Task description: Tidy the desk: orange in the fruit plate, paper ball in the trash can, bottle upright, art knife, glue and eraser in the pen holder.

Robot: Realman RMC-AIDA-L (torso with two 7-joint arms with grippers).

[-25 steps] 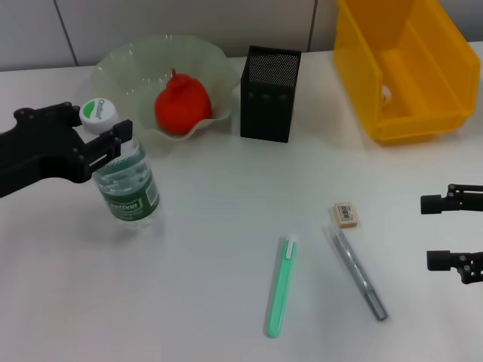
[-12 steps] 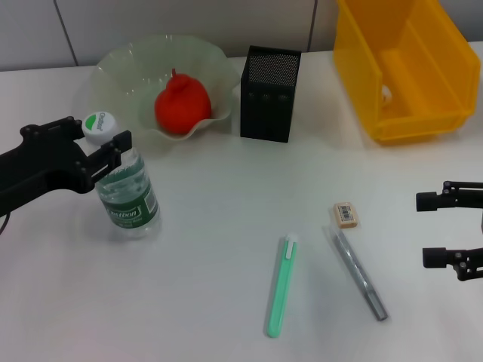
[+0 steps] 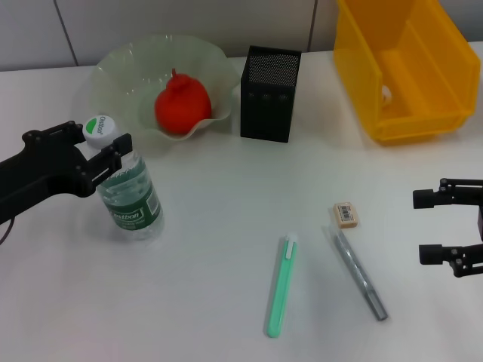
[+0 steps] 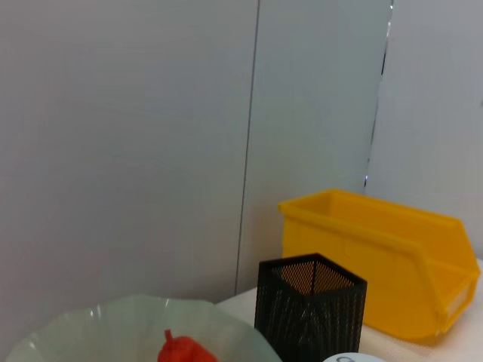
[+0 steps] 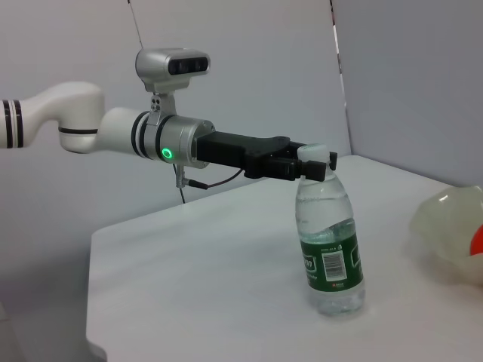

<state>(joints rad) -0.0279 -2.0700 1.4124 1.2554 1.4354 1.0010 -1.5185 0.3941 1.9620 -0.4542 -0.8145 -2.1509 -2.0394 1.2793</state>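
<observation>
Sitting in fruit plate (image 3: 121, 68): orange (image 3: 182, 104)

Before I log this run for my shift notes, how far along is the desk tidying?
Done: the orange sits in the fruit plate, and a white wad shows inside the trash can. In hand: the left gripper holds the bottle upright by its neck. Left: the eraser and two pen-like tools lie outside the pen holder. The right gripper waits open.

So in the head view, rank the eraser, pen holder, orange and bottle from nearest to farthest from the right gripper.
From the right gripper:
1. Eraser, nearest, on the table toward the middle.
2. Pen holder, farther back, centre.
3. Orange, in the fruit plate behind.
4. Bottle, farthest, at the left gripper.
</observation>
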